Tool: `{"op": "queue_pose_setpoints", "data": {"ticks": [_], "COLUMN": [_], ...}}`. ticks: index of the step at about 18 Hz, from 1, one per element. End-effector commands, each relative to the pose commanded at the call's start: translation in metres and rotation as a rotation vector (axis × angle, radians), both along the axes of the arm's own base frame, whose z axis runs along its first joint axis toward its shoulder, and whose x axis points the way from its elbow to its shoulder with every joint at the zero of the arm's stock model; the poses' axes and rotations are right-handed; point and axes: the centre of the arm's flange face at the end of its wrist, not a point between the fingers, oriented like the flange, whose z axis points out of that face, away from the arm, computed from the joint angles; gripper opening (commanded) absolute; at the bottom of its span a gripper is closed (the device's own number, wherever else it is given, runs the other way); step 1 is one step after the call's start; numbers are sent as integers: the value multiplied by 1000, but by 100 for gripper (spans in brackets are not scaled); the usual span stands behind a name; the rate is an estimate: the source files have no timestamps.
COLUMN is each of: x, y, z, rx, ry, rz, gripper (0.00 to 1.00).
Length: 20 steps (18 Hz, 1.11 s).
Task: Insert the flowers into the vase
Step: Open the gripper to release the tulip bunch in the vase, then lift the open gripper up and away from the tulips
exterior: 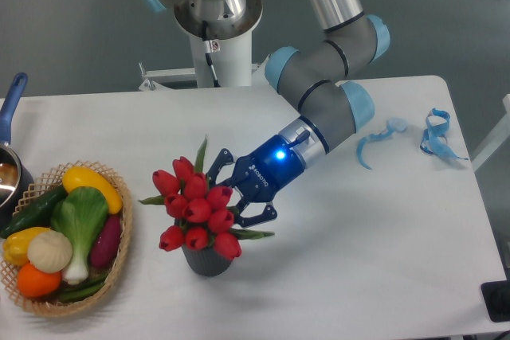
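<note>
The flowers [194,209], a bunch of red tulips with green leaves, stand with their stems down in the vase [207,261], a short dark grey cylinder of which only the lower part shows under the blooms. My gripper [225,195] is right beside the bunch on its right, at the height of the blooms. Its dark blue fingers [220,162] are spread apart, one above and one below, and hold the stems. The stems are hidden.
A woven wicker basket [118,264] with colourful toy vegetables sits at the left front. A pot with a blue handle [11,101] is at the far left edge. Light blue strips [434,134] lie at the back right of the white table.
</note>
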Motion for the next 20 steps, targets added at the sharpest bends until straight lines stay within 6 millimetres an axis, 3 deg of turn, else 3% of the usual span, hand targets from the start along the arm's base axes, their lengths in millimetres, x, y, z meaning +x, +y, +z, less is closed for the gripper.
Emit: {"op": "queue_pose_setpoints", "data": {"ticks": [4,8,12,17,20], "x": [-6,-11,-9,-18,-34], "y": [-5,-14,-18,-56,-83], "z": [7,23,43,92,116], "rx": [13,-195,-211,-422,-612], "ry": [34,234,297,544,693], "rz": [9,54,68,191,295], "gripper": [100,100,100,100,100]}}
